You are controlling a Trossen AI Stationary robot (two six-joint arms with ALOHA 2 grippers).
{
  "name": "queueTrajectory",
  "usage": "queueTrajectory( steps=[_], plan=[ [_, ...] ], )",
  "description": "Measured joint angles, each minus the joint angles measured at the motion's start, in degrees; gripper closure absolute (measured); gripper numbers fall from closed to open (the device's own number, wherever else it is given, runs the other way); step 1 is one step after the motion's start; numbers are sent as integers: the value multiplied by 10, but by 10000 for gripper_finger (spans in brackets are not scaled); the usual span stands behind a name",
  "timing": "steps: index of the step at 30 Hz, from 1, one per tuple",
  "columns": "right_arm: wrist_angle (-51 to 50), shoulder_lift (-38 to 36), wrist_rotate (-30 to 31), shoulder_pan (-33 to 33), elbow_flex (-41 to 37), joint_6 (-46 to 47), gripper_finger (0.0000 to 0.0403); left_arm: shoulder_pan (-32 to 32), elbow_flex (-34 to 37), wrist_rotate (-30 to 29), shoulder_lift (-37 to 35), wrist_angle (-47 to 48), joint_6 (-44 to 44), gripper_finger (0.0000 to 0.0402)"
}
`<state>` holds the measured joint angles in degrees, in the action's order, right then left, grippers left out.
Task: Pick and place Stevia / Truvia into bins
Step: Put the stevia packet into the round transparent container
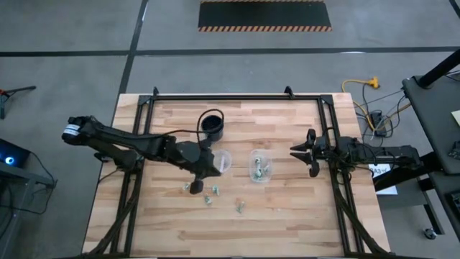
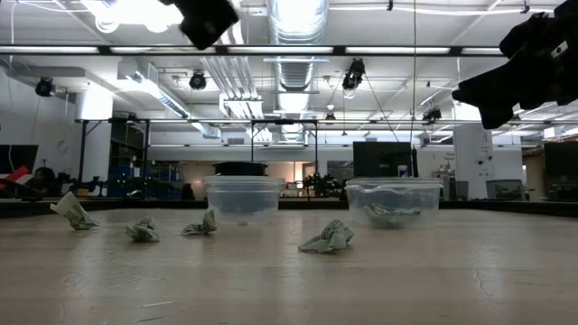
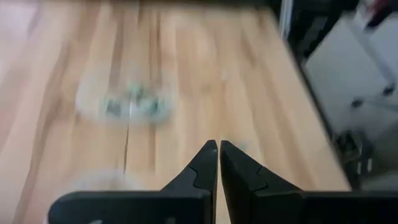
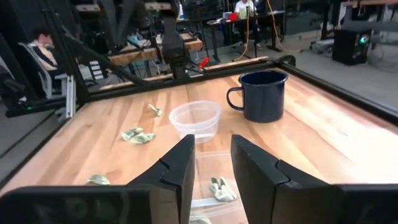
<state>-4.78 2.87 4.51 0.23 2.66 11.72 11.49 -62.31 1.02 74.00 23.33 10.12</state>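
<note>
Left claw (image 1: pixel 213 170) sits raised at the near edge of the left cup (image 1: pixel 223 160), fingers pressed together with nothing visible between them; you should treat it as empty, and judge it positioned between a drop at that cup and the next pickup. Note the loose packets (image 1: pixel 209 194): four lie crumpled on the table (image 1: pixel 287 216) near the front, just in front of the left claw and well apart from both cups. From table height, these packets sit in a row ahead of the cups.

Check the containers in order. The black mug (image 1: pixel 212 126) stands behind the left cup and takes no part in the sorting. The left cup appears empty or nearly so; its contents cannot be confirmed. The right cup (image 1: pixel 261 165) holds several packets, visible through its clear wall.

Right claw (image 1: pixel 305 151) waits at the table's right edge, raised, fingers apart by a narrow gap and holding nothing, aimed toward the right cup.
</note>
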Motion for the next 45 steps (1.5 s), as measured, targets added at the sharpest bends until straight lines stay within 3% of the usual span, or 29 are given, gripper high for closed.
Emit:
queueTrajectory(
  steps=[5, 13, 20, 25, 29, 38, 45],
  plan=[
    [2, -1, 0, 0, 0, -21, 316, 11, -4, -45, -27, 122, 44, 400],
    [3, -1, 0, 0, 0, -25, 323, 17, 1, -50, -55, 251, 136, 400],
    [3, -1, 0, 0, 0, -27, 315, 17, 6, 23, -47, 295, 140, 400],
    [3, -1, 0, 0, 0, -27, 311, 17, 9, 35, -48, 306, 151, 395],
    [3, -1, 0, 0, 0, -28, 316, 17, 9, 47, -48, 325, 151, 358],
    [3, -1, 0, 0, 0, -28, 330, 17, 25, 47, -46, 330, 175, 221],
    [3, -1, 0, 0, 0, -28, 326, 17, 85, 68, -38, 290, 180, 192]
  ],
)
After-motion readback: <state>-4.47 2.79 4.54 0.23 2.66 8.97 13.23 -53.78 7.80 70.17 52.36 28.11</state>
